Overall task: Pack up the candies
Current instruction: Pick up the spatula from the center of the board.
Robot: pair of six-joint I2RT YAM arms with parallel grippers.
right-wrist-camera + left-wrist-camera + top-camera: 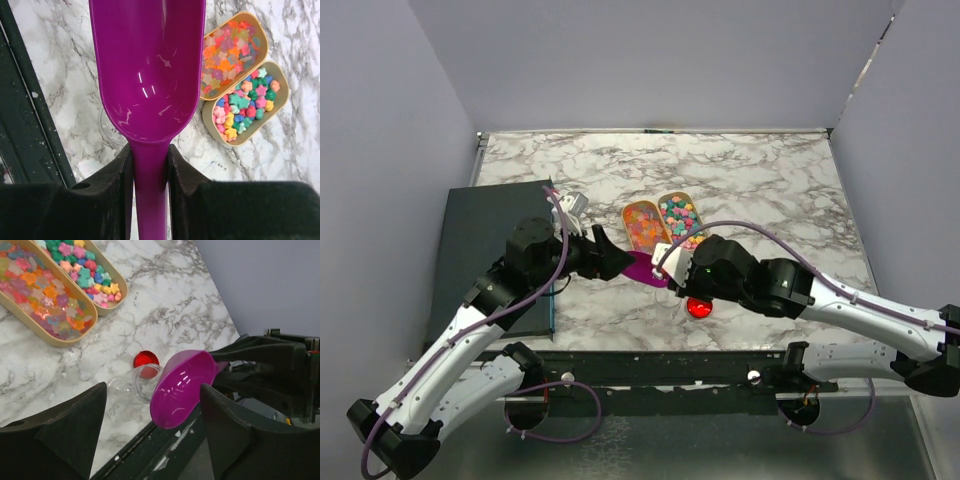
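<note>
Two trays (56,343) of candies (82,272), one purple scoop (150,70), one red lid (146,359)

L arm (460,350) & R arm (880,310) are clad in white shells w/ black joint housings; a purple cable (760,232) is run along each; black bases (400,445) are bolted at the near edge of the table (770,180); fingers (70,435) are matte black, blocky.

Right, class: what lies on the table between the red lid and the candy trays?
Only bare marble, seen in the left wrist view, between lid and trays.
</note>
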